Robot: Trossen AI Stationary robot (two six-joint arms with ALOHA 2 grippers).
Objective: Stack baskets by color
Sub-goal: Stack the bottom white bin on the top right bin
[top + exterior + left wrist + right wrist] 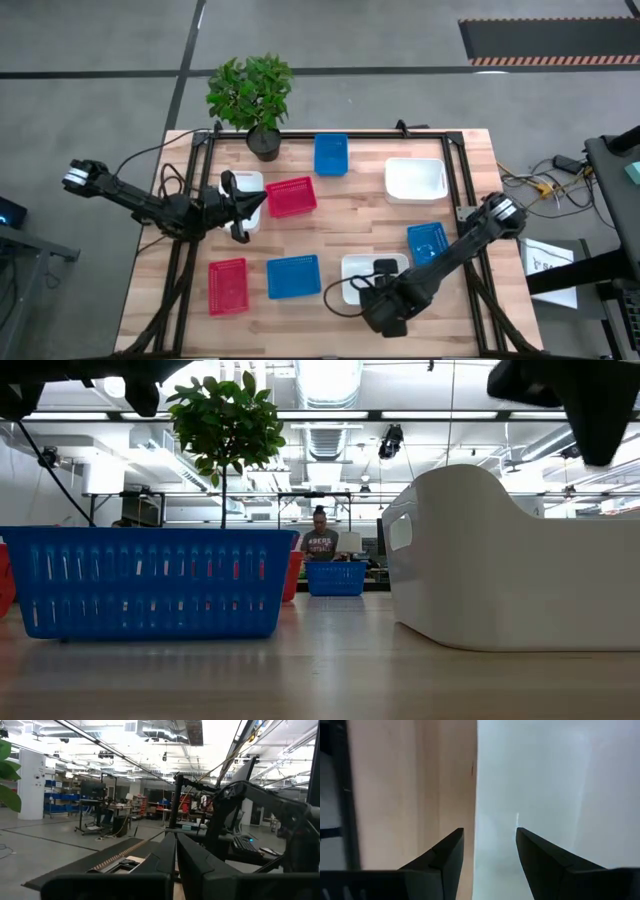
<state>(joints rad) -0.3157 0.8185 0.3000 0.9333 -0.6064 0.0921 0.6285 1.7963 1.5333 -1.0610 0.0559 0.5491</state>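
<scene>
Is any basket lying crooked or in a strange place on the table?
Nothing is spilled or broken. One red basket lies crooked, and its corner is right beside the white basket, near the left gripper. The other baskets lie flat and apart, not yet stacked. The right gripper is over the near white basket.

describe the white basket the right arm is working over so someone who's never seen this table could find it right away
Start at the potted plant on the table's far edge, then cross to the opposite, near edge. There the white basket sits under the right gripper, between a blue basket and a smaller blue basket. It is the only white one there.
</scene>
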